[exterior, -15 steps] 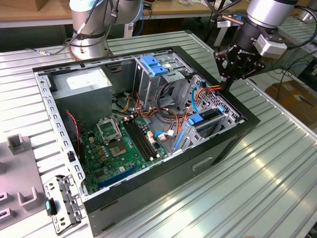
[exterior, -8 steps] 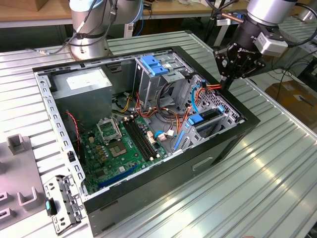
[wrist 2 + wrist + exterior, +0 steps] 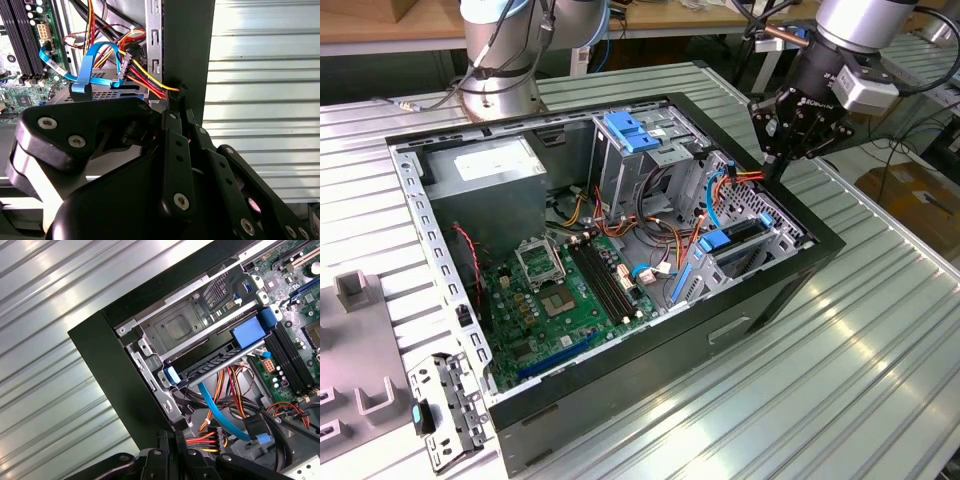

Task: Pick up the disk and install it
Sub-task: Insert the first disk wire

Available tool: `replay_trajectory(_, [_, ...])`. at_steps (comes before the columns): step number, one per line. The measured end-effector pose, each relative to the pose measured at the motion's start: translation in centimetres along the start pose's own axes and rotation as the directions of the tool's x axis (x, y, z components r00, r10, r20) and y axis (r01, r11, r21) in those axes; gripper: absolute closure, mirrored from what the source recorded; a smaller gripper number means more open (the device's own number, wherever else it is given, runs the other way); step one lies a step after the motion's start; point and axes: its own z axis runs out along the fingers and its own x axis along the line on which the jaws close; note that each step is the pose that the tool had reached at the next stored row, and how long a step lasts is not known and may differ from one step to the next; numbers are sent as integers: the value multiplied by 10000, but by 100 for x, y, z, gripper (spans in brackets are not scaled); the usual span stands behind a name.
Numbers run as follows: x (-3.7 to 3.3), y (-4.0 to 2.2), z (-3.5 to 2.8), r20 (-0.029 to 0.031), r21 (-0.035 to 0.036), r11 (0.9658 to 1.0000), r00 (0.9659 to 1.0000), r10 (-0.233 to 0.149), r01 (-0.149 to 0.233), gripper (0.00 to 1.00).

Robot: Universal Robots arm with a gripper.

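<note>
The disk (image 3: 740,235) sits slotted in the drive bay at the corner of the open computer case (image 3: 820,250) on the exterior view's right. Its bright blue carrier rail shows at both ends. The first wrist view shows the disk (image 3: 212,366) edge-on, with a blue tab at each end, lying inside the metal cage. My gripper (image 3: 775,168) hangs over the case wall just behind that bay. Its fingers (image 3: 175,130) are pressed together. Their tips meet at a black connector on the red, yellow and orange wires (image 3: 145,80), beside a light blue data cable (image 3: 87,65).
A motherboard (image 3: 560,290) fills the case floor, and a grey power supply (image 3: 485,165) sits at the back. A second cage with a blue latch (image 3: 635,135) stands in the middle. A loose metal bracket (image 3: 445,410) and grey fixtures (image 3: 350,290) lie on the ridged table (image 3: 880,330).
</note>
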Motion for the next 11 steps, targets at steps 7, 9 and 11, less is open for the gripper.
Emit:
replay_trajectory(7, [-1,1,0,-1,-7,9994,9994,344,-344,83])
replay_trajectory(9, [-1,1,0,-1,-7,9994,9994,345,-345,83])
replay_trajectory(11, [-1,1,0,-1,-7,9994,9994,345,-345,83])
